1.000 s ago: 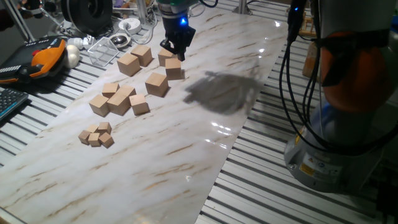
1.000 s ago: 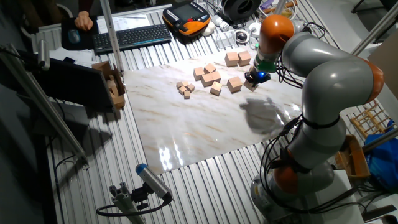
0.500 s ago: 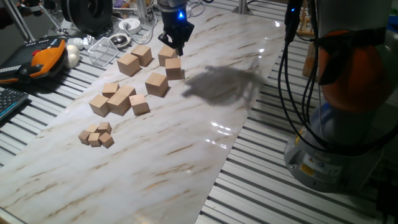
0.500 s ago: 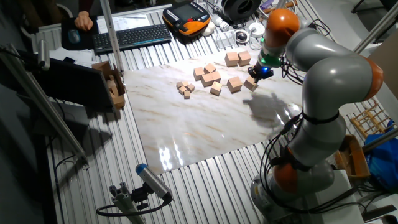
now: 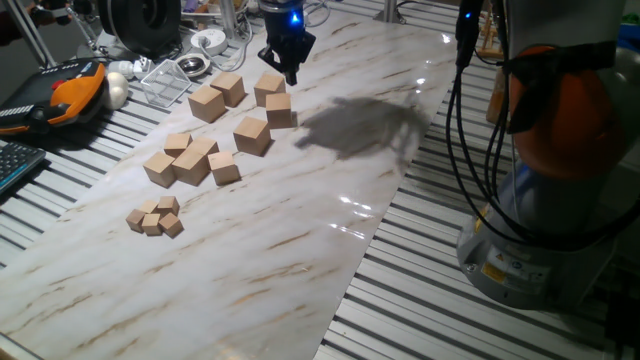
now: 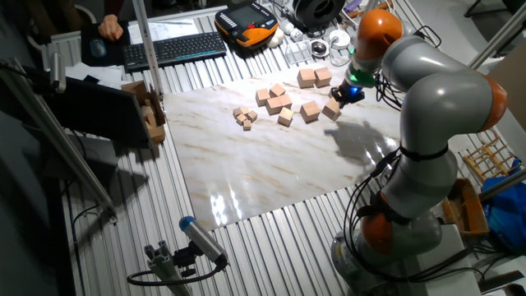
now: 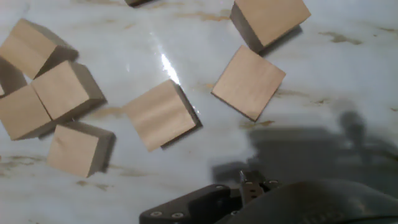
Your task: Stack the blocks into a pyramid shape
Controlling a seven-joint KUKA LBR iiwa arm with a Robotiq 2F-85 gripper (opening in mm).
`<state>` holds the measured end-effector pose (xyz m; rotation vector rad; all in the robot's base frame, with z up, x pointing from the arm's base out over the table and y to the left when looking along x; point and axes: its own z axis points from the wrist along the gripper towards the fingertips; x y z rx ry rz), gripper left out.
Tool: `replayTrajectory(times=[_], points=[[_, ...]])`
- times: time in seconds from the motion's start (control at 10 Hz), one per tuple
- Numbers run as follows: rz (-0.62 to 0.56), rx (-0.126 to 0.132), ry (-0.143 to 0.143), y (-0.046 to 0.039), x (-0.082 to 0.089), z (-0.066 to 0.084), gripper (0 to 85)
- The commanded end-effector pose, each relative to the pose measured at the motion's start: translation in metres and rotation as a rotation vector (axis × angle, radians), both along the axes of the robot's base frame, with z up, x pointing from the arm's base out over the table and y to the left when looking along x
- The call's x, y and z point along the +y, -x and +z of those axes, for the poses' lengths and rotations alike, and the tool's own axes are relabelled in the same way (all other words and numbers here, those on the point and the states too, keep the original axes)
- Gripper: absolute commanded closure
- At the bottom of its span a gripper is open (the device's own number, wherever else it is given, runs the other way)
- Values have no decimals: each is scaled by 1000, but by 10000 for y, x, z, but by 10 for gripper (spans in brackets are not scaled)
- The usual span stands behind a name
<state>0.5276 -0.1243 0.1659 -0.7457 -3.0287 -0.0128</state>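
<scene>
Retreat is the change: over the last second the end effector (image 5: 288,66) has shifted sideways at the same height, clear of the nearest block (image 5: 280,108), and it now hangs above and just behind it, apart from it. No block has shifted on the table (image 5: 300,250). We see no wood under the fingers, so we judge that it carries nothing. How far the jaws are parted we cannot tell, because the fixed views show only a dark tip and the hand view shows only the housing at the bottom edge.

For the task this means nothing is stacked yet. Every block lies flat on the table, none on another, and we read the move as a release or a missed grasp, not a pick.

We count five blocks, all at the far end:
- one just below the end effector
- one touching it behind (image 5: 268,88)
- a pair to the left (image 5: 207,102) and (image 5: 229,88)
- one alone, nearer the middle (image 5: 252,133)

Medium cubes (image 5: 190,162) sit in a tight cluster. We make out four or five, but the edges merge.

Tiny cubes (image 5: 155,217) form a second clump of about five, well apart from the blocks.
</scene>
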Motion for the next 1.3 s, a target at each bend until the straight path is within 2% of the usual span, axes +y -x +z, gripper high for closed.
replayTrajectory(times=[0.0, 0.2, 0.5, 1.2], points=[[-6, 0, 10, -21, -19, -7, 850], [-32, 5, -1, -109, -78, -13, 850], [-40, 2, 11, -200, -144, -53, 850], [-83, -11, 19, -268, -156, -183, 850]])
